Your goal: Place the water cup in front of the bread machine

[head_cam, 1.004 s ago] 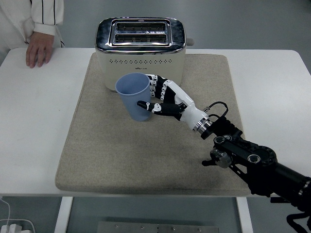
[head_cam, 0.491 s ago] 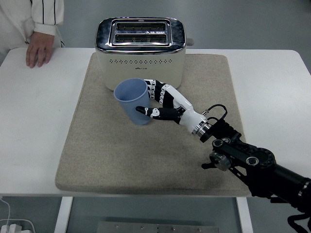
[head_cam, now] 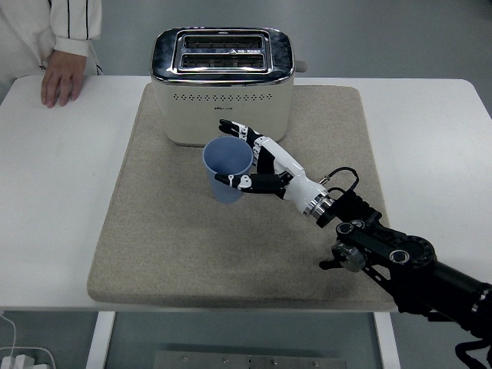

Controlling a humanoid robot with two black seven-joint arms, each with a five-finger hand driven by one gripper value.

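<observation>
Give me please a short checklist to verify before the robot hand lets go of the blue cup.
1. Blue cup upright, opening facing up: ok.
2. Cup in front of the bread machine, on the beige mat: ok.
3. Cup base resting fully on the mat: cannot tell; the view from above does not settle it.
4. Right robot hand around the cup, thumb in front, fingers behind: ok.
5. Free gap between cup and bread machine for the fingers to open: cannot tell.
6. Person's hand far from the cup, at the table's far left corner: ok.
</observation>
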